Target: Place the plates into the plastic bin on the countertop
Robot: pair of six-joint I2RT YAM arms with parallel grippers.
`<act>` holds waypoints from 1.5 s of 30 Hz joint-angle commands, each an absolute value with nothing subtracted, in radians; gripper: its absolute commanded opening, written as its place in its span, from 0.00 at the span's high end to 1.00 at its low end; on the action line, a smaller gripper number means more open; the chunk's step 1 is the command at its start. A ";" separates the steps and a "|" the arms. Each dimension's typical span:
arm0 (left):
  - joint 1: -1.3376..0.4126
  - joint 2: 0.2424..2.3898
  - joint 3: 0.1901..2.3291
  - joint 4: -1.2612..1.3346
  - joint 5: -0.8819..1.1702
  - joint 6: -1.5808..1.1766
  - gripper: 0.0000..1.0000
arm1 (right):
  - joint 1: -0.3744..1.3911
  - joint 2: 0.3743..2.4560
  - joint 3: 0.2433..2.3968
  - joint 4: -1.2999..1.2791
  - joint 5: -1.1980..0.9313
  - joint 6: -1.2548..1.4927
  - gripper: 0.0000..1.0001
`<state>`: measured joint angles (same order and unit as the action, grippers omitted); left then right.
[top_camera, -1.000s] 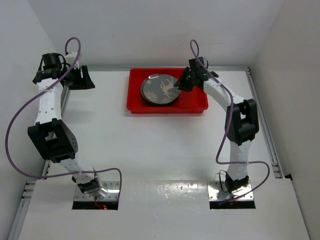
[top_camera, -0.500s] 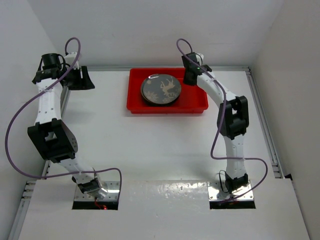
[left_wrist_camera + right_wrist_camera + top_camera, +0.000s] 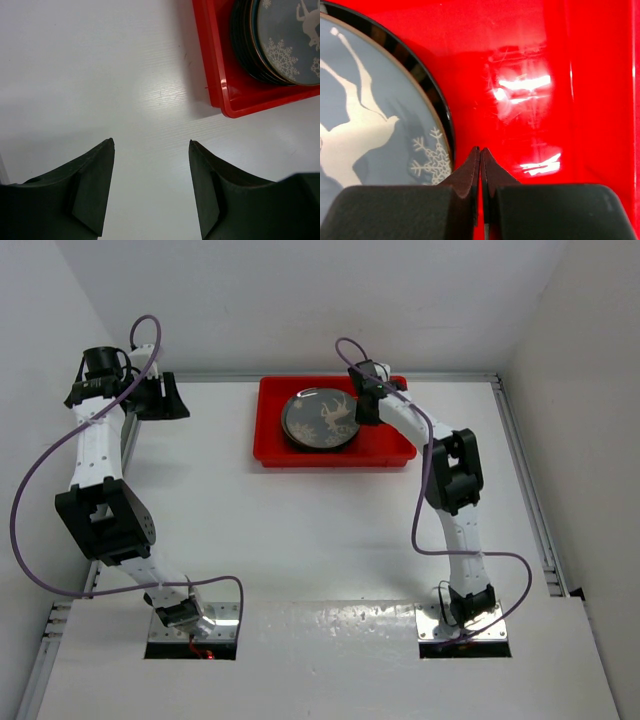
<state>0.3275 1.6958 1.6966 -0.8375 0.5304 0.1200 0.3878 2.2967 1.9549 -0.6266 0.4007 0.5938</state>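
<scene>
The red plastic bin [image 3: 390,445] stands at the back middle of the white countertop [image 3: 300,530]. A stack of plates [image 3: 320,420] lies in its left half; the top one is dark grey with a white deer and snowflakes [image 3: 365,125]. My right gripper [image 3: 362,408] is shut and empty, and hovers over the bin floor [image 3: 520,60] just beside the stack's right rim, its tips [image 3: 480,149] pressed together. My left gripper [image 3: 160,398] is open and empty over bare countertop left of the bin [image 3: 151,142]. The bin corner [image 3: 220,95] and the stack [image 3: 280,45] show in the left wrist view.
White walls close in the countertop at the back and both sides. A metal rail [image 3: 530,500] runs along the right edge. Purple cables [image 3: 40,480] loop from both arms. The right half of the bin holds no plates.
My right arm has swung left and its gripper has moved from the bin's right side to the stack's right rim. The left arm and the plates have not moved.
</scene>
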 commanded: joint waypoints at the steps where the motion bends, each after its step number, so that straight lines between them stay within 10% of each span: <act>1: 0.341 1.674 1.717 -0.842 0.558 0.129 0.37 | 0.410 2.282 1.973 -0.584 0.380 0.603 1.00; 45: 0.359 1.664 1.726 -0.861 0.568 0.138 0.37 | 0.385 2.329 2.005 -0.587 0.308 0.603 1.00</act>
<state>0.3470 1.6958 1.6970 -0.8608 0.5438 0.1238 0.3866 2.3379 1.9717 -0.6033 0.3286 0.6018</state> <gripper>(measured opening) 0.629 0.001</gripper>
